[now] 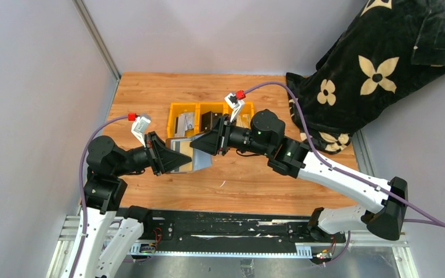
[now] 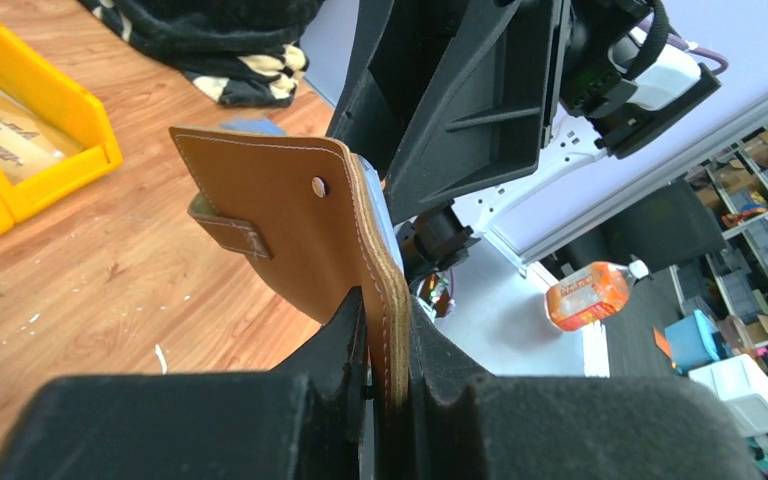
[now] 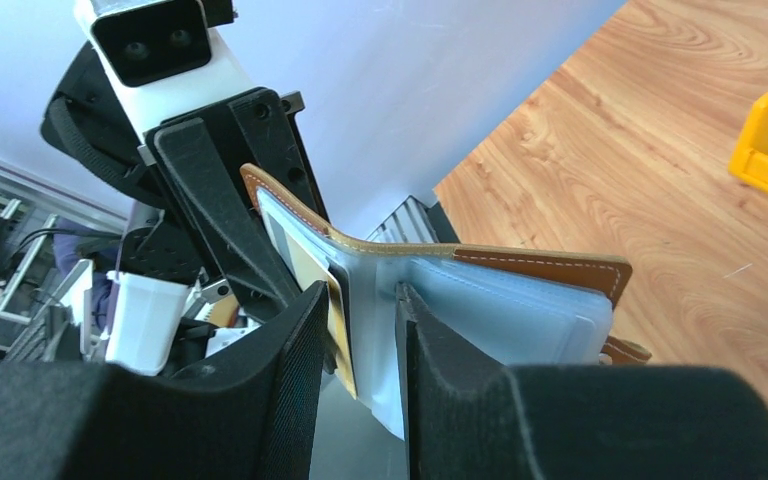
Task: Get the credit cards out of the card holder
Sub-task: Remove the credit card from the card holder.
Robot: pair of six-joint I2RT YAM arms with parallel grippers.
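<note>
Count: one card holder, two credit cards with edges showing, three yellow bins, two arms.

Left arm: rises from its base, bends at the elbow, and its forearm runs level toward the right. The left gripper [image 2: 385, 340] has its jaws pressed onto the card holder [image 2: 280, 210], pinching the stitched edge of the brown leather flap. The holder is clear of the table [image 1: 255, 179] and projects forward from these jaws, with the closure tab on its outer face.

Centre: the holder spans the gap between the two sets of jaws. The credit cards [image 3: 325, 290] sit in its grey inner pocket: one tan card [image 3: 312, 268] and one dark card [image 3: 346, 345] directly behind it.

Right arm: reaches from its base leftward across the table, wrist level. The right gripper [image 3: 355, 310] has its jaws partly spread, with the card edges and the grey inner panel lying between them.

The yellow bins [image 1: 183, 105] stand beyond both sets of jaws. A black patterned cloth [image 1: 376, 63] lies behind the right arm.
</note>
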